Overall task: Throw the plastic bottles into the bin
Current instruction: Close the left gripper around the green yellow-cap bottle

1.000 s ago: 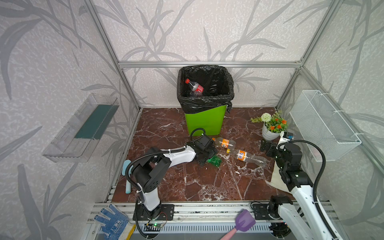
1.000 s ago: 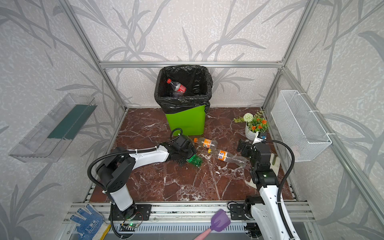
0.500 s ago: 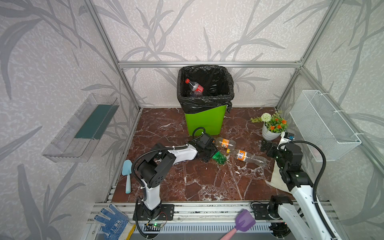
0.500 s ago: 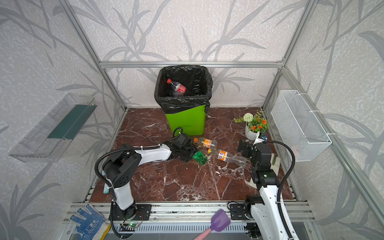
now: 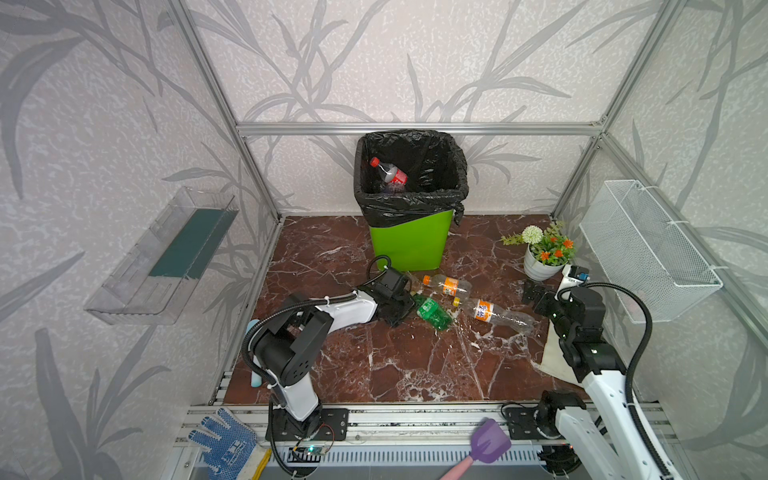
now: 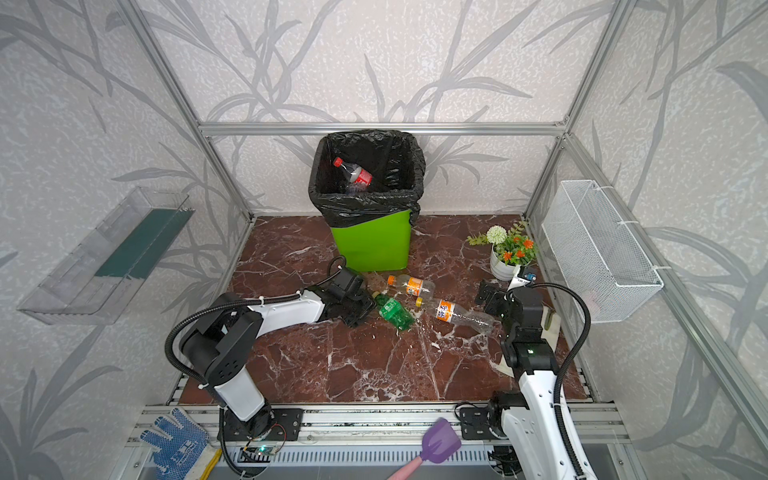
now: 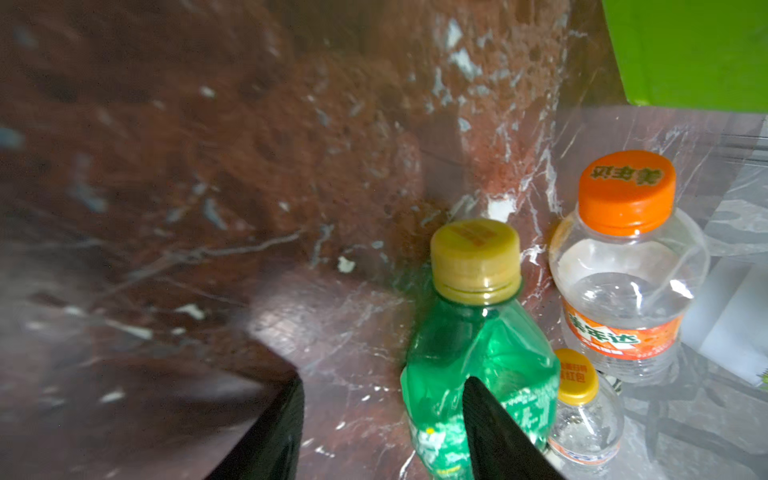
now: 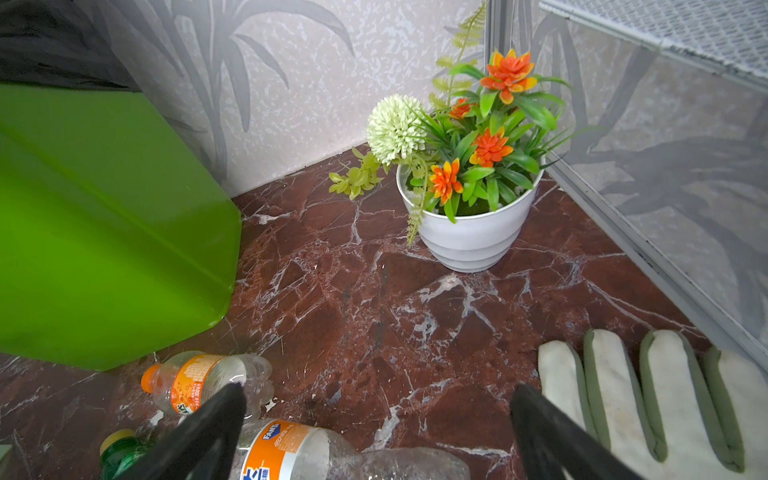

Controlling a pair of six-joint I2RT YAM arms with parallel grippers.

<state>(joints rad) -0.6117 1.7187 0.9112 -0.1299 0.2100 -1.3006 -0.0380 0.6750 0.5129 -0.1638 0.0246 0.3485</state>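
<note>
- Left jaws: partly spread just before the bin (image 5: 409, 245), one finger (image 7: 498, 436) across the green bottle (image 7: 469, 365), with bare counter (image 7: 353, 332) showing in the gap.
- Right jaws: spread wide, right of the bin.
- The orange-capped bottle (image 5: 446, 286) and the Fanta bottle (image 5: 494, 313) lie before the bin; a red-labelled bottle (image 5: 388, 172) lies inside it.

Aluminium frame (image 5: 415, 128) and wallpapered panels (image 5: 415, 62) mark a lab test booth.
</note>
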